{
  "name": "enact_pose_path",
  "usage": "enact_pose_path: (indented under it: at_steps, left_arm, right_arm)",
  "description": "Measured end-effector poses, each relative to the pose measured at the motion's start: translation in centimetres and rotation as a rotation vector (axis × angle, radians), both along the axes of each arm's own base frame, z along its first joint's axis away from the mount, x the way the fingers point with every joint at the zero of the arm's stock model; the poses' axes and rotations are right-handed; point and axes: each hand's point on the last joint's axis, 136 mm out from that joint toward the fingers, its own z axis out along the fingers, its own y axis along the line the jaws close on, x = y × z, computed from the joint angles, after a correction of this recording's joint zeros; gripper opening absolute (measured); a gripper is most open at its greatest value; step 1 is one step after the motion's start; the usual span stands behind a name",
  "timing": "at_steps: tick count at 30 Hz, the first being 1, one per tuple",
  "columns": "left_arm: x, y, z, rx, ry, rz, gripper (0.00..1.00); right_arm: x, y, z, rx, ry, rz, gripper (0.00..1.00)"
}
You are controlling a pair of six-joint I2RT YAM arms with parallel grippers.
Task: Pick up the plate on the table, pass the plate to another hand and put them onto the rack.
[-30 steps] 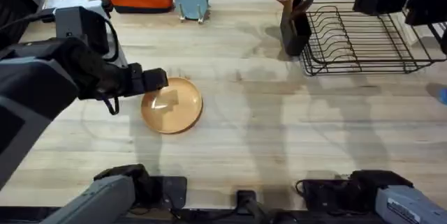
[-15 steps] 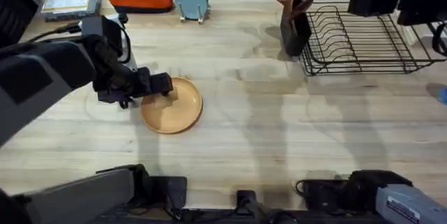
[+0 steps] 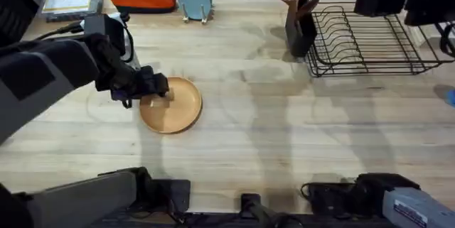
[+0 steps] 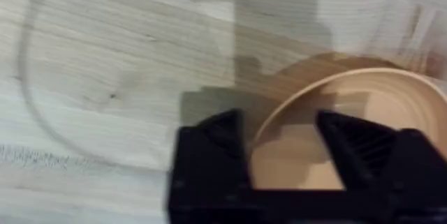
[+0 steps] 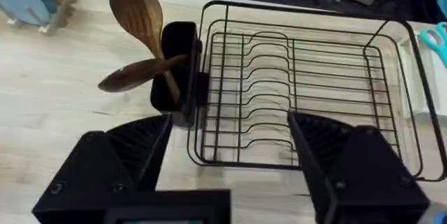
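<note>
Lying flat on the desk [image 3: 284, 136] in the left half of the overhead frame, the plate [image 3: 173, 107] has its left rim between the spread fingers of the left end effector [image 3: 158, 86], one finger inside the rim and one outside, as the left wrist view shows. The right end effector [image 5: 227, 144] is spread too and holds nothing; it hangs above the rack [image 5: 307, 91], which stands at the upper right of the overhead frame, just beside a black utensil holder [image 5: 178, 77] with wooden spoons [image 5: 140, 18].

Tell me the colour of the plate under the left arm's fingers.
Tan-orange, with a wood-like look; the plate shows best in the overhead view.
</note>
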Motion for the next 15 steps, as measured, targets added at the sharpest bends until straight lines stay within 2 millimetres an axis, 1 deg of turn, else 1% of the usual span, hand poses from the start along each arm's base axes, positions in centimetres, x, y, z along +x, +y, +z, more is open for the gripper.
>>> enact_pose_path:
  at_steps: [2,3,4,5,9,10,11,15]
  left_arm:
    - [0.2,0.0,0.1,0.001,-0.008,0.004,0.397]
    - [1.0,-0.3,0.3,-0.029,-0.043,-0.005,0.132]
    - [1.2,-0.6,0.4,-0.045,-0.052,-0.01,0.083]
    - [1.9,-1.2,0.8,-0.083,-0.082,-0.02,0.051]
    - [2.8,-1.7,1.8,-0.112,-0.115,-0.029,0.042]
    - [4.1,-1.8,3.1,-0.126,-0.156,-0.039,0.041]
    - [6.4,-2.2,5.6,-0.153,-0.234,-0.061,0.041]
    - [8.0,-2.7,7.8,-0.186,-0.303,-0.087,0.041]
  right_arm:
    - [0.0,0.0,0.0,0.0,0.0,0.0,0.998]
    - [0.0,0.0,0.0,0.0,0.0,0.0,0.998]
    - [0.0,0.0,0.0,0.0,0.0,0.0,0.998]
    - [0.0,0.0,0.0,0.0,0.0,0.0,0.998]
    - [0.0,0.0,0.0,0.0,0.0,0.0,0.997]
    - [0.0,0.0,0.0,0.0,-0.001,0.0,0.997]
    - [0.0,0.0,0.0,0.0,-0.001,0.0,0.997]
    - [0.0,0.0,0.0,0.0,-0.001,0.0,0.997]
